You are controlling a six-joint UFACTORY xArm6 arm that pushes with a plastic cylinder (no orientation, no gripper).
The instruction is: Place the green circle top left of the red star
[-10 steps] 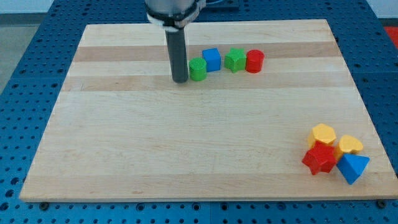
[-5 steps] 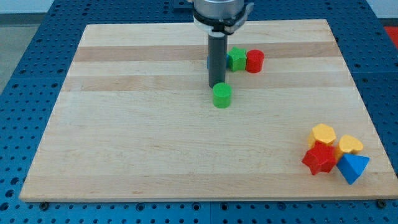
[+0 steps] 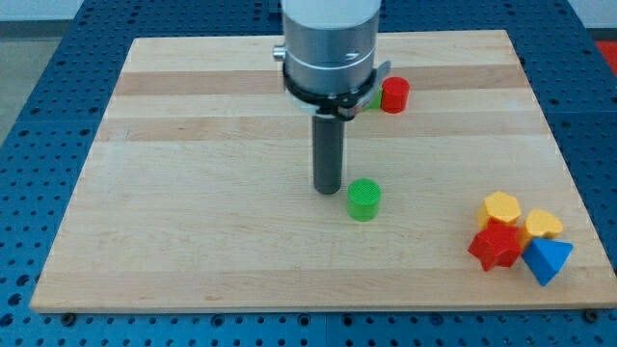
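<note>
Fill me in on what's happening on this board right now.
The arm is pushing the green circle with my tip, which sits just to the circle's upper left. The circle is out in the middle of the board, well apart from the red star, which lies near the view's bottom right, packed in with two yellow blocks and a blue block. A red cylinder sits near the view's top.

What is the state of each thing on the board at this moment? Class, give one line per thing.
my tip: down on the board, just left of the green circle.
green circle: upright, alone mid-board.
red star: flat, packed among the yellow and blue blocks.
red cylinder: upright, near the top.
blue triangle: touching the red star's right.
</note>
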